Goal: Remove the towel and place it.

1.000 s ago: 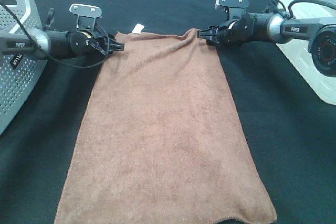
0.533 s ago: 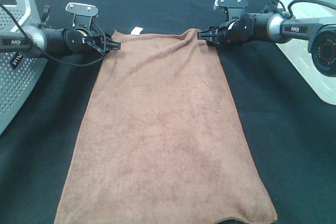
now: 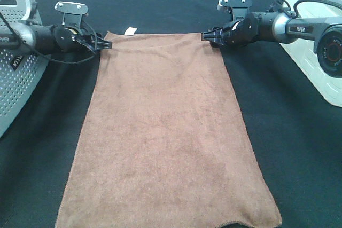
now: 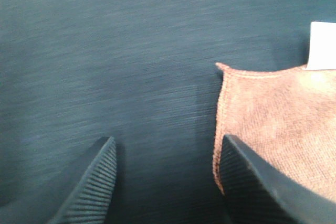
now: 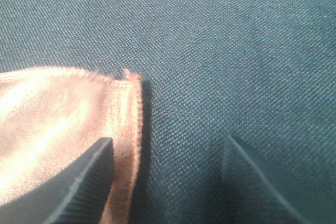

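Observation:
The brown towel [image 3: 165, 132] lies flat on the black table cloth [image 3: 299, 158], with its white tag [image 3: 130, 30] at the far left corner. My left gripper [image 3: 107, 43] is at that far left corner. In the left wrist view its jaws [image 4: 168, 182] stand apart over bare cloth, with the towel's corner [image 4: 273, 119] and the tag [image 4: 321, 45] beside one finger. My right gripper [image 3: 206, 34] is at the far right corner. In the right wrist view it [image 5: 168, 182] is open, and the towel's stitched edge [image 5: 58, 108] runs under one finger.
A grey perforated basket [image 3: 16, 78] stands at the left edge, behind my left arm. A white surface [image 3: 315, 57] borders the cloth at the right, under my right arm. The towel's near edge reaches the bottom of the exterior view.
My left gripper has moved left. The towel's far left corner went with it, so the far edge now lies straight and flat. The right arm has not moved.

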You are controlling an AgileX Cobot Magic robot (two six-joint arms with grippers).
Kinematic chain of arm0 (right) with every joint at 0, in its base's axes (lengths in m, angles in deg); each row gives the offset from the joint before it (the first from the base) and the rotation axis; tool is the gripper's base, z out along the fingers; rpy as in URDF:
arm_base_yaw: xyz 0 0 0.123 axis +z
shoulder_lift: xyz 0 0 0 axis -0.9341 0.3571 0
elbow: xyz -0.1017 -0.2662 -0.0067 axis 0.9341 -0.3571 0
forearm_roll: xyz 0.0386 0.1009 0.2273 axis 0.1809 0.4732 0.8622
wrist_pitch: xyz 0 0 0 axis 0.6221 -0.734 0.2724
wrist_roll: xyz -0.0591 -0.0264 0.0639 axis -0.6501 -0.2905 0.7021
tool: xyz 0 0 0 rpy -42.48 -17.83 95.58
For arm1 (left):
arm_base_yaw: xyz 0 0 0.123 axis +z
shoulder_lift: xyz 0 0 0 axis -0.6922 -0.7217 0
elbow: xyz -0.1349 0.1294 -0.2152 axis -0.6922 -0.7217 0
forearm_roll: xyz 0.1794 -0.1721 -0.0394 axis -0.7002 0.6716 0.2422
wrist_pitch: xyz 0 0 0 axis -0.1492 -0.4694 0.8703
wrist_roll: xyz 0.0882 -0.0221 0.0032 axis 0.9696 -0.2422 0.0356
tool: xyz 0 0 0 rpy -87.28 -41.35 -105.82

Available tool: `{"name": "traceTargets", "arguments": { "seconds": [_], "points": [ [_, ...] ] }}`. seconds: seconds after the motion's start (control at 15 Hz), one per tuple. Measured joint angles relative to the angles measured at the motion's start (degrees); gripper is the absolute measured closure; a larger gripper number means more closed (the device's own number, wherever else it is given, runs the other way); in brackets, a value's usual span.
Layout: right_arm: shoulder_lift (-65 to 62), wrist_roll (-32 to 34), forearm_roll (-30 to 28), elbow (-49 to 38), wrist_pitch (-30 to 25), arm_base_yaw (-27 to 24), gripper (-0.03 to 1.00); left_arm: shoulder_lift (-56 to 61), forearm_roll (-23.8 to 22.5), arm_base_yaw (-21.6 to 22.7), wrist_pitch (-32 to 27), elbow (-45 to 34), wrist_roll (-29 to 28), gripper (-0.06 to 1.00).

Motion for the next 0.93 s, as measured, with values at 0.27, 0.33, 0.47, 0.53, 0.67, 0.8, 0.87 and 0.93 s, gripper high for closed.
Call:
{"name": "traceTargets", "arguments": {
  "seconds": [0.27, 0.33, 0.47, 0.53, 0.67, 0.8, 0.87, 0.93],
  "points": [
    [0.0, 0.0, -0.1, 0.0, 0.0, 0.0, 0.41, 0.2, 0.2, 0.3, -0.5, 0.0, 0.0, 0.39],
    [-0.1, 0.0, -0.1, 0.0, -0.1, 0.0, 0.41, 0.5, 0.2, -0.1, -1.0, 0.0, 0.0, 0.39],
    [-0.9, 0.0, -0.1, 0.0, -1.8, 0.0, 0.41, 1.6, 0.2, -1.0, -1.9, 0.0, 0.0, 0.38],
    [-1.8, 0.0, 0.1, -0.1, -3.3, 0.0, 0.41, 3.0, 0.2, -1.7, -2.1, 0.0, 0.0, 0.35],
    [-3.7, 0.1, 0.1, -0.2, -4.2, 0.0, 0.41, 4.8, 0.2, -1.9, -2.1, 0.0, 0.0, 0.33],
    [-6.6, 0.1, 0.3, -0.2, -5.2, 0.0, 0.41, 6.2, 1.3, -1.9, -3.7, -0.1, 0.0, 0.32],
    [-8.3, 0.1, 0.3, -0.2, -6.9, 0.0, 0.41, 7.6, 1.9, -1.9, -5.8, -0.1, 0.0, 0.32],
    [-10.0, 0.1, 0.3, -0.2, -8.9, 0.0, 0.41, 9.5, 2.3, -1.9, -8.4, -0.1, 0.0, 0.32]
  ]
}}
